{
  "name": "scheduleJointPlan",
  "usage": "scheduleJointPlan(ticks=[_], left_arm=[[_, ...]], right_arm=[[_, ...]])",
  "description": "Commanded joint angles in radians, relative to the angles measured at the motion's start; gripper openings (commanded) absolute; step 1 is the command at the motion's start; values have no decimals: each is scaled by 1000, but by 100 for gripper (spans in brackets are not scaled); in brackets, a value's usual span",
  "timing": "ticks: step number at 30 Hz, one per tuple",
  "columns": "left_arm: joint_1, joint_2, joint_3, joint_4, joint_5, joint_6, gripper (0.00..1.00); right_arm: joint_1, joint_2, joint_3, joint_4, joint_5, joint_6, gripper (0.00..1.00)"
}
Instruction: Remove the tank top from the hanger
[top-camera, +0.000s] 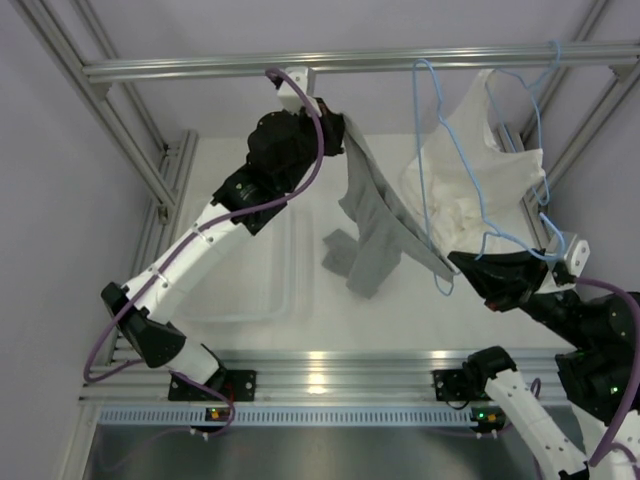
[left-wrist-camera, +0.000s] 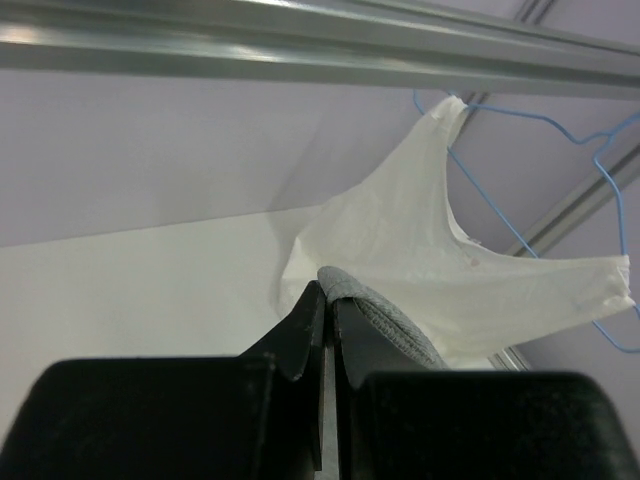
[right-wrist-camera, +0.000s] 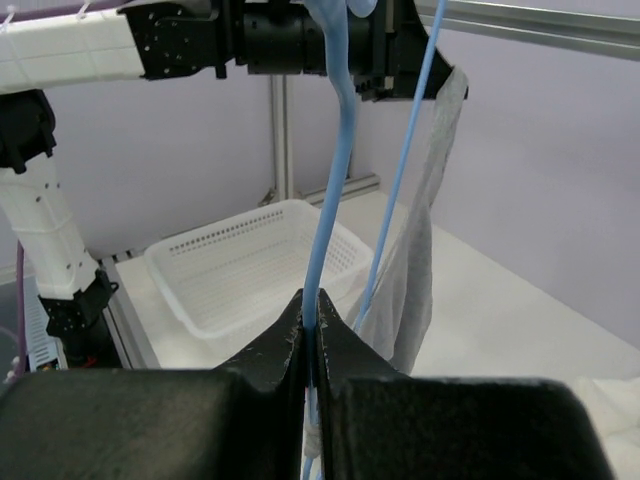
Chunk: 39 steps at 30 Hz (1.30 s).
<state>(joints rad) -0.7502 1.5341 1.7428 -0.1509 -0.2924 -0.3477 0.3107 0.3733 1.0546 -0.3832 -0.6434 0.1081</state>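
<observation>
L gripper: jaws pinched shut on a fold of grey knit, the upper edge or strap of the tank top. In the top view the garment drapes from that pinch toward 5 o'clock. It is crumpled at its low end, w/ one narrow strip trailing on toward the R gripper.

R gripper: jaws clamped tight on the blue wire of the hanger, low on the frame, and the wire runs from there toward 12 o'clock. Can't tell whether a strap is looped on it.

White garment, on its own blue hanger, sits at approx 12 o'clock of the R gripper, just beside the wire. Basket lies at 7 o'clock of the L gripper.

Handling, by judgement: the top looks light, soft and limp, w/ no shape of its own. It would prob. snag or stretch on the wire rather than slide. Best hold is a strap or the neckline hem, where the knit is doubled. The hanger looks thin and springy, so a firm hold near a corner should limit twist.
</observation>
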Motion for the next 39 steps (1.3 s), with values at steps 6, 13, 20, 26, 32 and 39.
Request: scheduleJointPlan(ticks=[6, 13, 20, 26, 32, 39], left_arm=[[-29, -60, -285, 207, 340, -51, 0], [-81, -118, -451, 286, 519, -14, 0], [-86, -178, -496, 245, 417, -7, 18], [-84, -158, -413, 58, 145, -8, 99], [-84, -202, -416, 2, 80, -19, 99], [-83, -354, -401, -197, -242, -31, 99]], right_arm=[[-10, -68, -128, 364, 231, 195, 0], [-10, -70, -251, 650, 332, 271, 0], [-10, 38, -223, 716, 323, 237, 0], [-10, 147, -62, 542, 323, 164, 0], [-10, 268, 99, 238, 358, 139, 0], [-9, 305, 220, -349, 409, 84, 0]])
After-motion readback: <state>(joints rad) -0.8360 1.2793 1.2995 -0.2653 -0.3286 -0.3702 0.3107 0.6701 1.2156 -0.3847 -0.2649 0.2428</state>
